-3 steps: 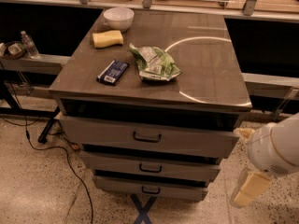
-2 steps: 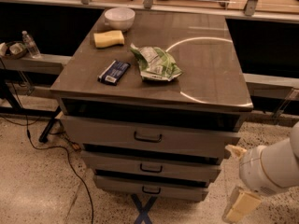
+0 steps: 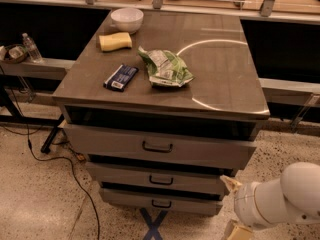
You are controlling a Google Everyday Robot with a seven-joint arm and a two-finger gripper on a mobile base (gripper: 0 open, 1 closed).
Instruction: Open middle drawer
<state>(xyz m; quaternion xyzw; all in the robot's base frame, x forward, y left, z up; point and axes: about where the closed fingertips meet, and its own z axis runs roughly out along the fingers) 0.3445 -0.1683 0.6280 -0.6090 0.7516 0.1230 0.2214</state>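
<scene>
The middle drawer (image 3: 200, 182) is the low grey front between the taller top drawer (image 3: 100, 140) and the lowest drawer (image 3: 125, 199). Its small dark handle (image 3: 161, 180) sits at the centre. All three fronts stand out a little from the cabinet, each further than the one below. My gripper (image 3: 233, 207) is at the lower right, just off the cabinet's right front corner, level with the middle and lowest drawers. Its two cream fingers (image 3: 228, 183) are spread apart and hold nothing. The lower finger is cut off by the bottom edge.
On the cabinet top (image 3: 220, 79) lie a green chip bag (image 3: 165, 68), a dark blue snack bar (image 3: 121, 77), a yellow sponge (image 3: 115, 41) and a white bowl (image 3: 127, 19). Black cables (image 3: 75, 174) trail on the floor at the left. A blue X (image 3: 154, 224) marks the floor in front.
My arm has moved down and to the left, closer to the cabinet's lower right corner. The drawers have not moved.
</scene>
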